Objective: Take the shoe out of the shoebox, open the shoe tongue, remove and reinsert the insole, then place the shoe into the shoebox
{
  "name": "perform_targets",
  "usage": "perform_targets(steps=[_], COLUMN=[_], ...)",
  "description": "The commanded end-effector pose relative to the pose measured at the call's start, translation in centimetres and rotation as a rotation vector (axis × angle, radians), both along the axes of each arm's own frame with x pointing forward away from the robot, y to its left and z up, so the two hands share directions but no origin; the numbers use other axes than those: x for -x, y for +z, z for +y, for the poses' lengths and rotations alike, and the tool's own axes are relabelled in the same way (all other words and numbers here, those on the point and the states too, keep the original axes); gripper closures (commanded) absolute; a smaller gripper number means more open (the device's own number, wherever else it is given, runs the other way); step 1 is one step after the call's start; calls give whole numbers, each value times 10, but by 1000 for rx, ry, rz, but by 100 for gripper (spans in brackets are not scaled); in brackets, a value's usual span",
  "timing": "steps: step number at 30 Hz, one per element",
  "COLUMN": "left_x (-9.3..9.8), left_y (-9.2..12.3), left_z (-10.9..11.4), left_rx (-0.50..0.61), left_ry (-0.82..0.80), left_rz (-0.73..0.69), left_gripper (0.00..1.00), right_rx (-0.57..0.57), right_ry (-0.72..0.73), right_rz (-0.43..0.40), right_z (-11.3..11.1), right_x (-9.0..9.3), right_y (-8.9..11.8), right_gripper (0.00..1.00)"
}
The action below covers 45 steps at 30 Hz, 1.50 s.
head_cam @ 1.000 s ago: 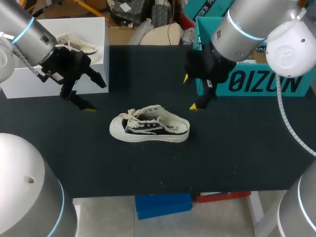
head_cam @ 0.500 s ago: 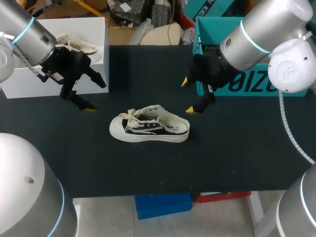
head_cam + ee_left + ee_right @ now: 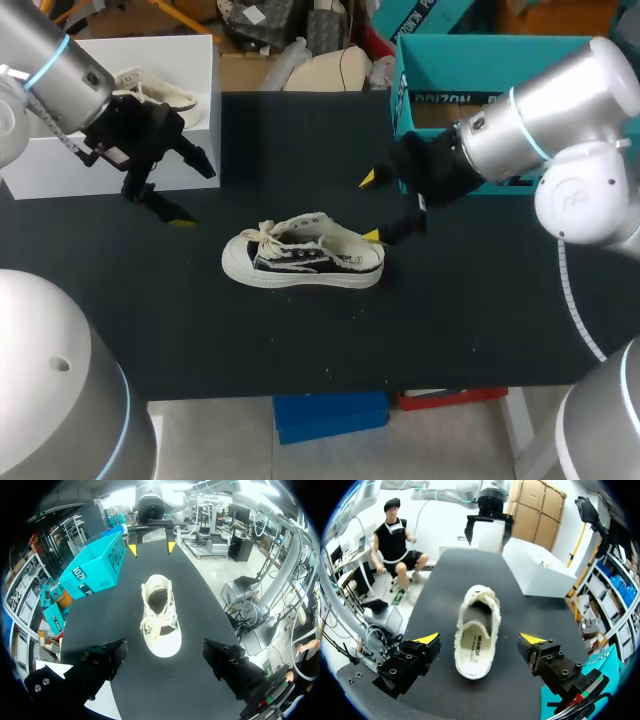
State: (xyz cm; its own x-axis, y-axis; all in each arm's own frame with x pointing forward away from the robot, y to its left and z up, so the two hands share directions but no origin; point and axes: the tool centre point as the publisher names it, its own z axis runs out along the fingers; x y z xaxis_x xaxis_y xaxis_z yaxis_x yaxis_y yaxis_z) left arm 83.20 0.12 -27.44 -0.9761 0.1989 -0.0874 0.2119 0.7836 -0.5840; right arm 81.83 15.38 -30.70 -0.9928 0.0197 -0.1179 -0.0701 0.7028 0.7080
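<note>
A cream and black canvas shoe point(image 3: 302, 252) lies on the black table point(image 3: 300, 340), toe to the left, laces loose. My right gripper point(image 3: 370, 207) hangs open at its heel end. In the right wrist view the shoe point(image 3: 476, 625) lies heel first between the wide yellow-tipped fingers point(image 3: 427, 639); none touches it. My left gripper point(image 3: 197, 197) is open too, to the left of and beyond the toe, in front of the white shoebox point(image 3: 60, 160). In the left wrist view the shoe point(image 3: 159, 617) lies toe first ahead of my left gripper point(image 3: 165, 650), with the right gripper point(image 3: 150, 542) beyond it.
A second shoe point(image 3: 160, 92) sits in the white shoebox at the back left. An open teal box point(image 3: 470, 60) stands at the back right, behind my right arm. Bare table stretches in front of the shoe.
My right gripper has come down and to the left, from beside the teal box to the shoe's heel, still open. The left arm and the shoe have stayed put.
</note>
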Motion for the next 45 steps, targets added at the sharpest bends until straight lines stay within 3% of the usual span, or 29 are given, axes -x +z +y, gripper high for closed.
perform_targets(steps=[1,15,34,45], left_x=[0,0,0,0], left_y=[-1,-1,-1,-1], left_z=[0,0,0,0], left_rx=[1,1,1,1], left_ry=[1,1,1,1], left_rz=[-5,-5,-5,-5], left_gripper=[0,0,0,0], right_rx=[-74,-120,-218,-245], right_ry=[-5,-22,-71,-93], right_rz=[-2,65,103,123], right_z=[0,6,10,12], right_x=[4,11,-1,3], right_y=[-14,-49,-86,-103], right_gripper=[0,0,0,0])
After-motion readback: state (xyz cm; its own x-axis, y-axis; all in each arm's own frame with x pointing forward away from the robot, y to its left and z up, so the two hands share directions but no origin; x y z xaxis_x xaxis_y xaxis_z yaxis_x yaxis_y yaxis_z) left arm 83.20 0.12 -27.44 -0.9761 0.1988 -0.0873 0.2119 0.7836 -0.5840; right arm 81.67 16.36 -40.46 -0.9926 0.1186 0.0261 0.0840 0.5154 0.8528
